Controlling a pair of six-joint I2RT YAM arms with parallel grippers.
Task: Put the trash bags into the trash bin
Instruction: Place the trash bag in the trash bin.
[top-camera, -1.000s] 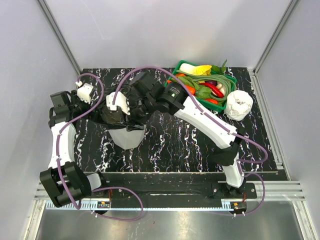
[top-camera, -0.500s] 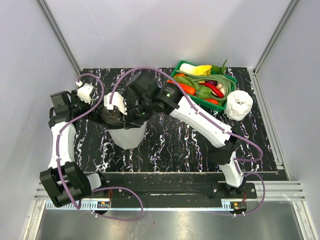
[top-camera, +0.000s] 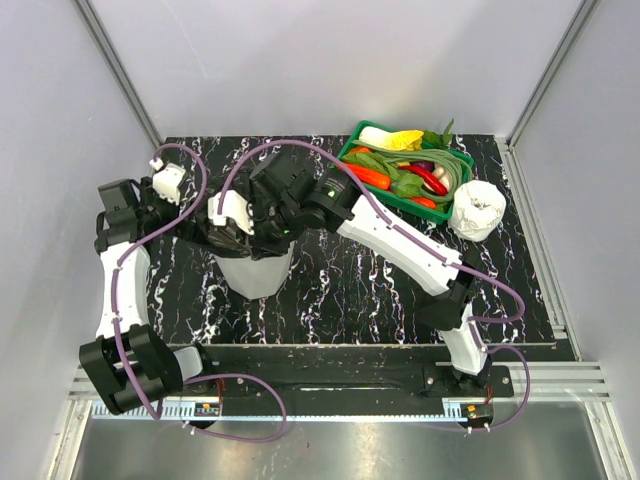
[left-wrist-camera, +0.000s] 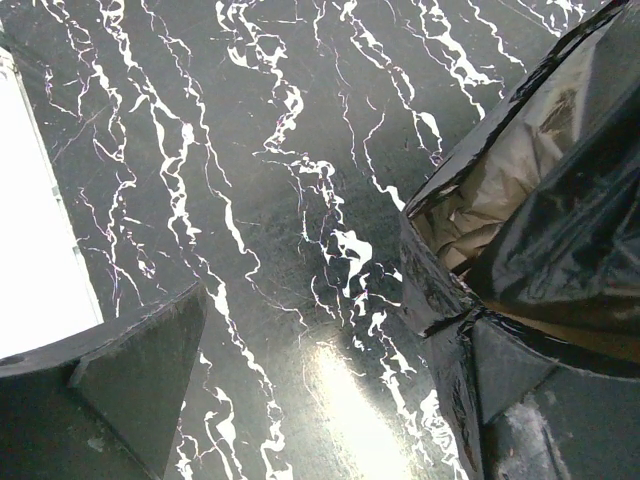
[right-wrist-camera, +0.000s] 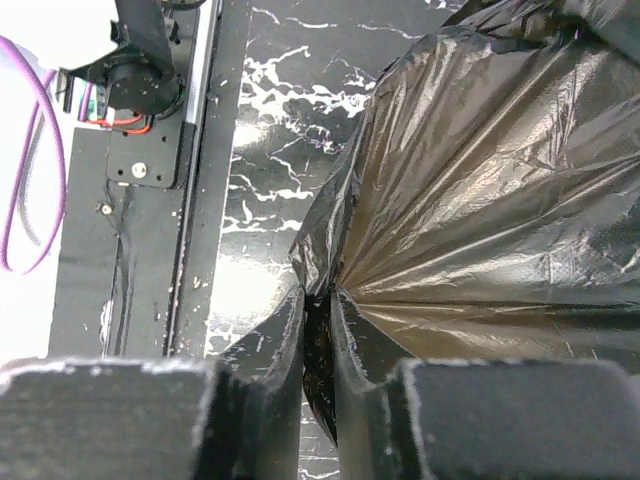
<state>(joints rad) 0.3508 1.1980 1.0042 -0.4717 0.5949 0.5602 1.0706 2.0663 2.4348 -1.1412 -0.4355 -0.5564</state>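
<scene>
Over the trash bin (top-camera: 255, 278) mouth, right claw (right-wrist-camera: 318, 315) is pinched on the trash bag (right-wrist-camera: 480, 200) film while left claw (left-wrist-camera: 320, 330) gapes wide beside it, so I'd tuck that fold down gently, no yanking the bin over.

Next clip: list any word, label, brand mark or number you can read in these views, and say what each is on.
No text can be read in any view.
The pale strip along the near rail has what look like fine tick marks, too small to read.
No print shows on the glossy black plastic trash bag, the translucent white faceted trash bin, the green vegetable tray or the white paper roll.
</scene>
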